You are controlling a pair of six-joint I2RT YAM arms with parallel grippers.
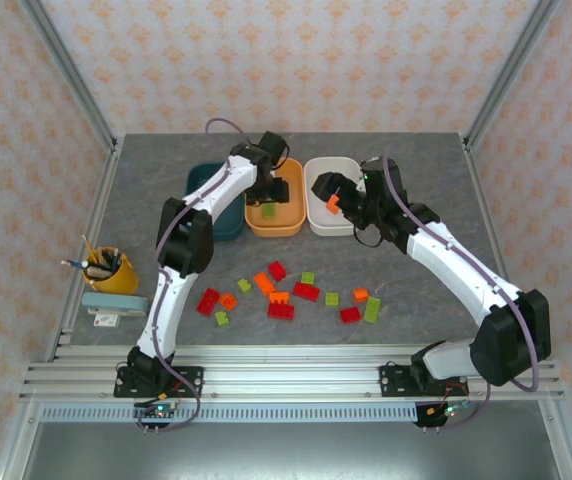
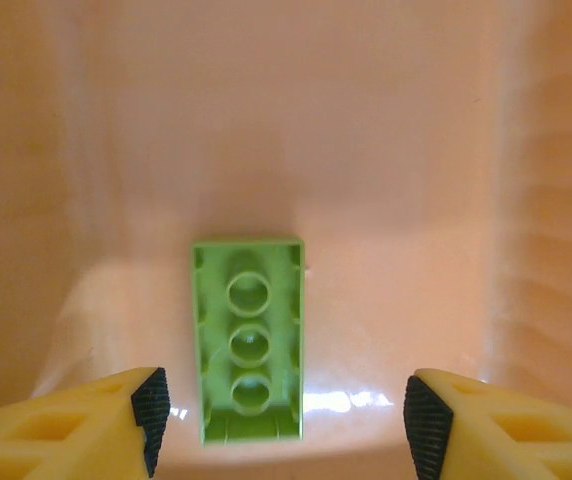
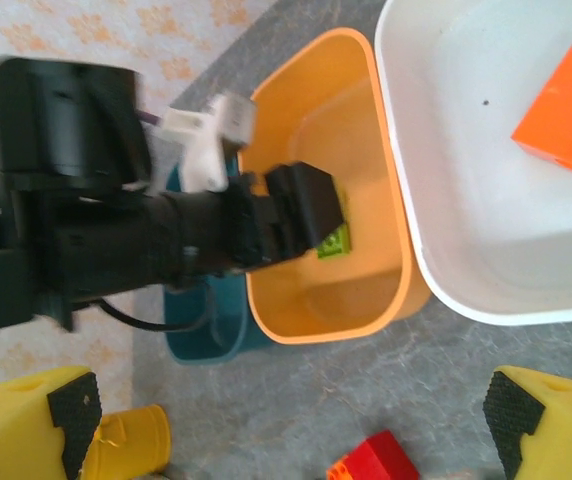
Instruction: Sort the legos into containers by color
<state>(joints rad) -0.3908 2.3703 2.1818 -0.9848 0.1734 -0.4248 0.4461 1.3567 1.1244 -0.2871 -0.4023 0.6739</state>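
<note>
A lime green lego (image 2: 249,340) lies underside up on the floor of the orange container (image 1: 291,226). My left gripper (image 2: 286,420) hangs open over it, its fingers well clear on both sides. My right gripper (image 1: 329,192) is open above the white container (image 1: 344,228), which has an orange lego (image 3: 561,105) inside it. The dark teal container (image 1: 209,188) is partly hidden by the left arm. Several red, orange and green legos (image 1: 306,291) lie loose on the grey table in front of the containers.
A yellow pen cup (image 1: 116,272) stands at the table's left edge with a flat box (image 1: 114,303) in front of it. The left arm (image 3: 116,240) reaches across the teal container. A red lego (image 3: 376,460) lies in front of the white container.
</note>
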